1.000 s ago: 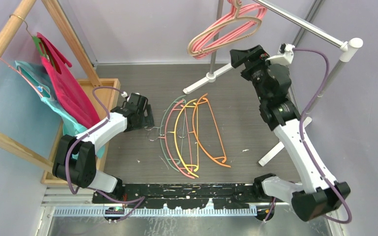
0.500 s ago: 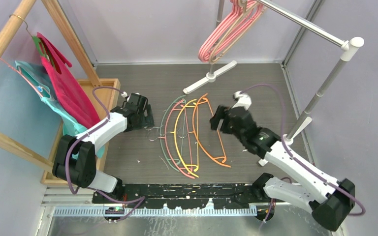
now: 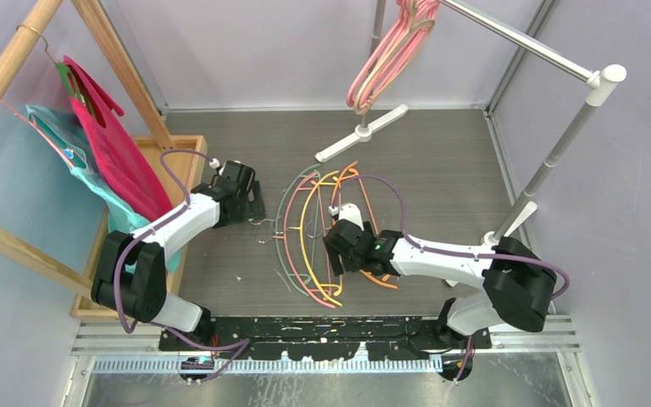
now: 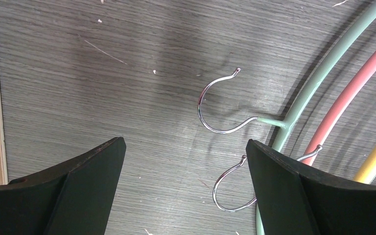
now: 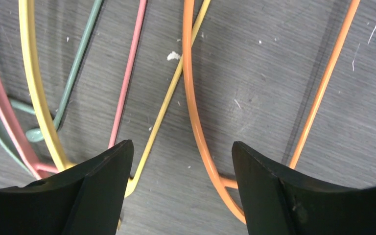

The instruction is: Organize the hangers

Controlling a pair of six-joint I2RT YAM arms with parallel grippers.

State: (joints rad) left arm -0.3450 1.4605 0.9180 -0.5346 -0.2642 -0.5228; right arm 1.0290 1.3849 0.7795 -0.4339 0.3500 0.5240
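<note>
Four bare hangers lie side by side on the table: pale green (image 3: 281,212), pink (image 3: 289,248), yellow (image 3: 303,229) and orange (image 3: 387,284). Several pink and beige hangers (image 3: 387,59) hang on the metal rail. My left gripper (image 3: 257,209) is open and empty, low beside the hooks; the left wrist view shows the green hanger's hook (image 4: 220,105) ahead of the gripper (image 4: 186,186). My right gripper (image 3: 339,254) is open and empty, low over the floor hangers; in the right wrist view it (image 5: 181,191) straddles the orange hanger's arc (image 5: 191,98) and a yellow bar (image 5: 161,117).
The metal rail (image 3: 517,38) stands on white feet (image 3: 364,131) at the back and right. A wooden rack (image 3: 17,51) at the left carries magenta (image 3: 119,153) and teal (image 3: 59,140) garments above a wooden tray (image 3: 178,148).
My right arm has swung down from the rail to the table, low over the lying hangers. The hung hangers have swung to hang straight down. My left arm has not moved.
</note>
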